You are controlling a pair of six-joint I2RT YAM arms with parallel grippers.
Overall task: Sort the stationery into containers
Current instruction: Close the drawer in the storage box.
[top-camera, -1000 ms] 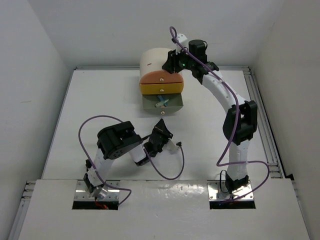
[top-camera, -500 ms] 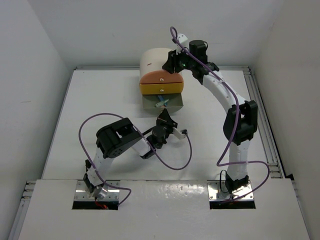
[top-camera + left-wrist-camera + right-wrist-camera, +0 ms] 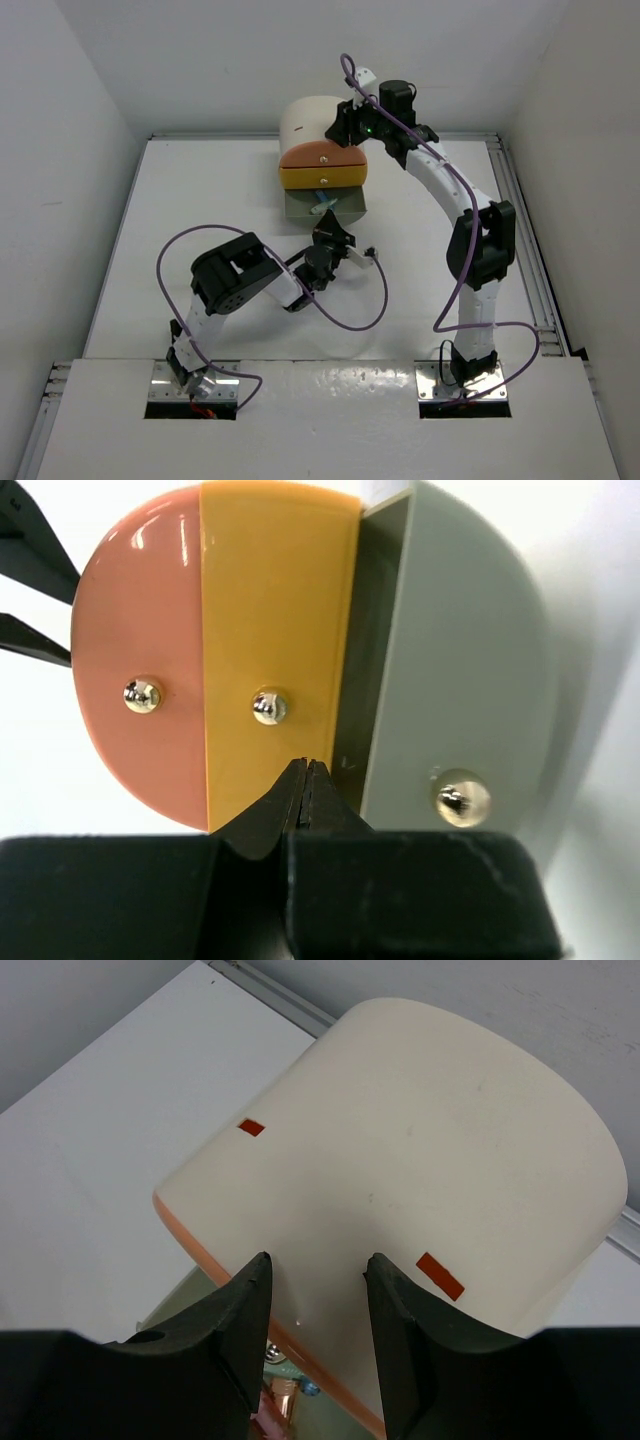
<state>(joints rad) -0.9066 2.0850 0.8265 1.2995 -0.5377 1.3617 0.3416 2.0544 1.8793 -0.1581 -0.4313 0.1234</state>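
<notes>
The cream arch-topped cabinet (image 3: 305,122) stands at the far middle of the table. Its peach drawer (image 3: 140,610) and orange-yellow drawer (image 3: 275,600) are closed. A grey-green bottom drawer (image 3: 460,650) stands partly out, with a blue piece (image 3: 321,204) and other stationery (image 3: 283,1400) inside. My left gripper (image 3: 307,766) is shut and empty. Its tips are just in front of the seam between the orange-yellow and grey-green drawers, and it also shows in the top view (image 3: 331,233). My right gripper (image 3: 318,1258) is open and empty over the cabinet's curved top (image 3: 420,1130).
Small round metal knobs (image 3: 463,800) sit on each drawer front. The left arm's purple cable (image 3: 345,322) loops over the table near the front. A rail (image 3: 525,230) runs along the table's right edge. White walls close in the back and sides.
My left gripper has moved forward from mid-table to the cabinet's drawer fronts. The grey-green drawer stands as far out as a second ago. The right arm has not moved.
</notes>
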